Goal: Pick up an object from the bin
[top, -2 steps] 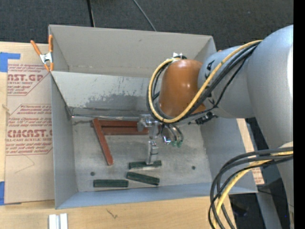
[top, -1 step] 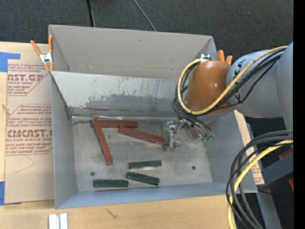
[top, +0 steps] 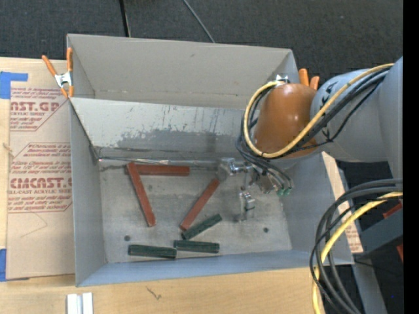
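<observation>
Camera view.

Gripper [top: 245, 208]: low in the bin [top: 85, 142], right of centre, over bare floor. Open or shut: cannot tell (its metal parts bunch together from this angle). No bar seen in its grasp, and no contact with any bar can be made out. The arm's orange cover [top: 285, 116] and yellow cables sit above it.

Nearest thing: slanted red bar [top: 200, 205], just left of the gripper and apart from it. Its long axis runs lower left to upper right, with the upper end pointing toward the wrist.

Slanted green bar [top: 204, 225]: at the red bar's lower end, touching or nearly so (cannot tell which). Its axis is shallower and rises to the right, and its right end is near the gripper, below and left of it.

Rest, well to the left:
- Level red bar [top: 160, 170] along the foot of the back wall.
- Steep red bar [top: 141, 198], meeting the level one at their upper-left ends.
- Left green bar [top: 152, 251] and middle green bar [top: 196, 246] by the front wall, roughly end to end, both near level.
</observation>
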### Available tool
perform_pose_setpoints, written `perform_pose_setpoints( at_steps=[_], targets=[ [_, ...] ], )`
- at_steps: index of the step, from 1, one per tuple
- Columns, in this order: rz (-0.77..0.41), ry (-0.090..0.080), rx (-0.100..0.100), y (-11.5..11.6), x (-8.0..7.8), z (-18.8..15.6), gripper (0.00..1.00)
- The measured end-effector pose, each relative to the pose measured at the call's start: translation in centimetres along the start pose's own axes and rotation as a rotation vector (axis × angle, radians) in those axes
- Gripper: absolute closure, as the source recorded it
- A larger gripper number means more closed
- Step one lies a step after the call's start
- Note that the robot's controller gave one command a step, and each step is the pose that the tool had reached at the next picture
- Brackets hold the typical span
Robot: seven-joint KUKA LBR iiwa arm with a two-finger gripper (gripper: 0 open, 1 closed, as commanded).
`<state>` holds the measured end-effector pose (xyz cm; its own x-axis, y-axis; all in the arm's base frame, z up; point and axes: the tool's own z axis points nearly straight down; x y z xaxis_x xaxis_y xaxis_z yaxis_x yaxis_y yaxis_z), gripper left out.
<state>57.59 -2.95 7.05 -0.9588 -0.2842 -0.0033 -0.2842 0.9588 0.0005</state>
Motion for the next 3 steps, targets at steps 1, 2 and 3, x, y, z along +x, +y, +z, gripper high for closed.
perform_pose_setpoints(
  at_steps=[1, 2, 3],
  targets=[
    [0.0, 0.0, 0.0, 0.0, 0.0, 0.0, 0.0],
    [-0.051, -0.001, -0.001, 6.8, -3.8, 0.0, 1.0],
    [-0.051, -0.001, -0.001, 6.8, -3.8, 0.0, 1.0]
  ],
)
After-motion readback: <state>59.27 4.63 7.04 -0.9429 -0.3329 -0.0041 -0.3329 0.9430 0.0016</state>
